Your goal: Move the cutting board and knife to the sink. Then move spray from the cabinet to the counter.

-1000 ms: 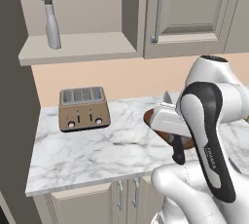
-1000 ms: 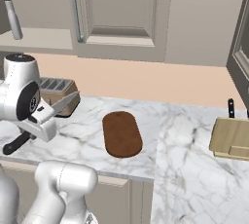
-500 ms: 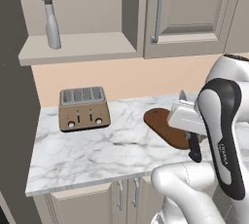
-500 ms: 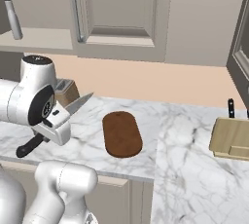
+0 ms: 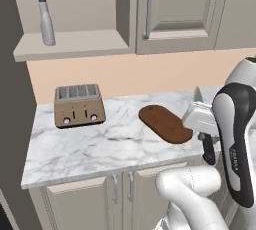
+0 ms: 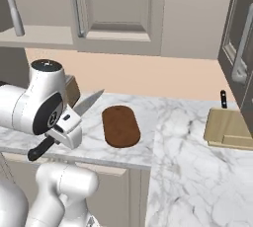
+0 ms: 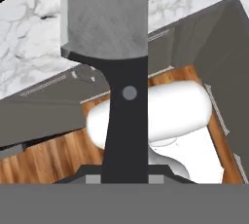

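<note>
1. The knife (image 6: 64, 125) is clamped by its black handle in the gripper (image 6: 63, 131), blade tilted upward — it could twist or slide out in a wide swing.
2. The blade tip points up toward the back wall, beside the cutting board (image 6: 120, 125) on the counter (image 6: 192, 186); a careless sweep might clip it.
3. The arm is folded low at the counter's front edge, hand off the slab.
4. Spray (image 5: 46, 23) stands in the cabinet (image 5: 75, 44) niche; the sink — I can't place it for sure.

Domestic kitchen, rendered: marble counter (image 5: 90, 146) over beige base units, panelled wall cabinet (image 5: 175, 11), toaster (image 5: 79, 105) near the counter's left edge, wood floor.
</note>
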